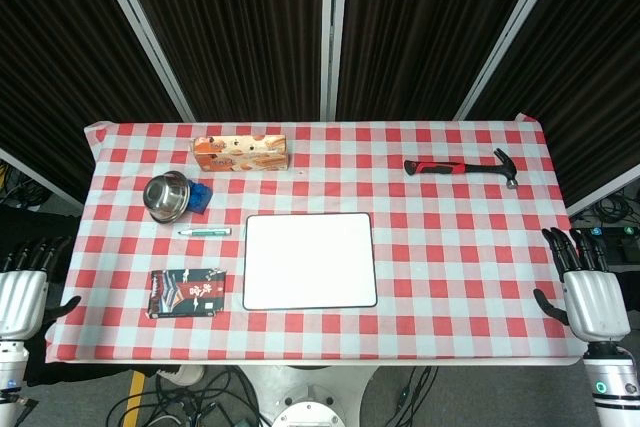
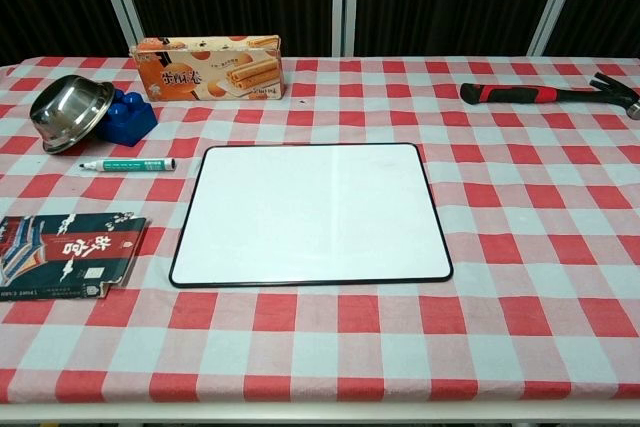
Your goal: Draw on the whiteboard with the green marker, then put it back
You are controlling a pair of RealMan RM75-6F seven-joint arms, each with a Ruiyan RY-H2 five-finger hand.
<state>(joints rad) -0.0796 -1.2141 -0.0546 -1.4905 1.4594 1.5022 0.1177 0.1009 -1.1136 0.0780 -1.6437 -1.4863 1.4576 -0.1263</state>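
Note:
A blank whiteboard (image 1: 310, 261) (image 2: 312, 212) with a black rim lies flat at the table's middle. The green marker (image 1: 205, 232) (image 2: 127, 165) lies on the cloth just left of the board's upper left corner, cap off. My left hand (image 1: 22, 292) hangs off the table's left edge, fingers apart and holding nothing. My right hand (image 1: 585, 285) hangs off the right edge, also open with fingers spread. Both hands are far from the marker and appear only in the head view.
A steel bowl (image 1: 167, 195) leans on a blue block (image 1: 201, 196) behind the marker. A snack box (image 1: 240, 153) stands at the back. A dark packet (image 1: 187, 292) lies front left. A red-handled hammer (image 1: 460, 166) lies back right.

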